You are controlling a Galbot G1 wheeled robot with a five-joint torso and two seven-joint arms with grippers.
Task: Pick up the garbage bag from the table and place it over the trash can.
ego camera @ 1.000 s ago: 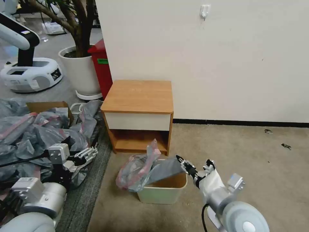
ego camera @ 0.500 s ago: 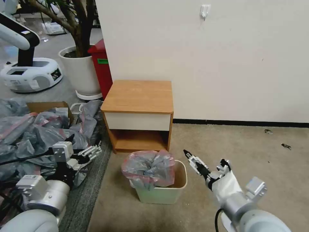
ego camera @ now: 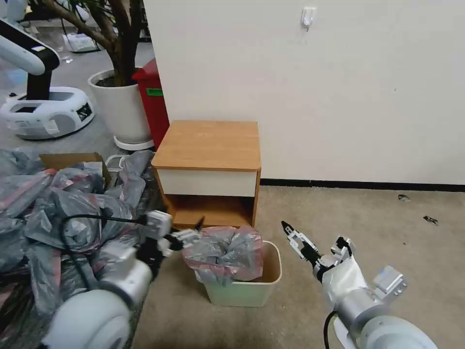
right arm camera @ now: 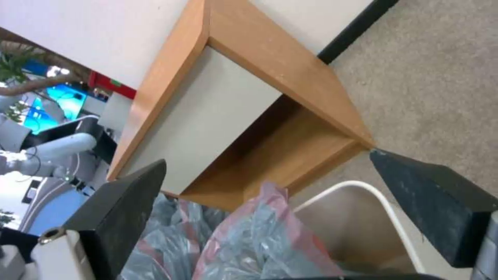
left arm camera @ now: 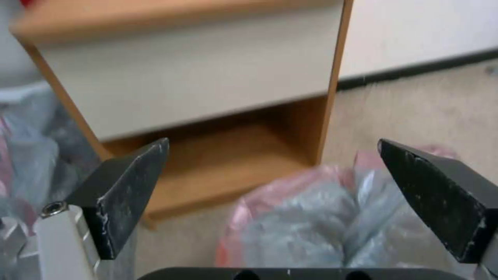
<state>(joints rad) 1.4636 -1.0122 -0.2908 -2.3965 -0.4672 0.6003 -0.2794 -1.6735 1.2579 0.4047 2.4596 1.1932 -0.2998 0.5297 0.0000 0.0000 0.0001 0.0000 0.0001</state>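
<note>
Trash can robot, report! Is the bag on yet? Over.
Left gripper open beside garbage bag. Right gripper open, off the trash can. Bag bunched over its left side only. Nothing blocking.

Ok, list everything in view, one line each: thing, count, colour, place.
garbage bag: one, grey with pink-red rim, bunched over the left part of the trash can.
trash can: one, cream-white, on the carpet in front of the table.
table: one, light-brown top, cream drawer, against the wall.
heap of bags: many, grey and pink, floor at left.
red bin: one, behind the table's left side.
potted tree: one, white pot, beside the red bin.
wall hook: one, white, high on the wall.
left hand: open, at the bag's left edge.
right hand: open, right of the can.
</note>
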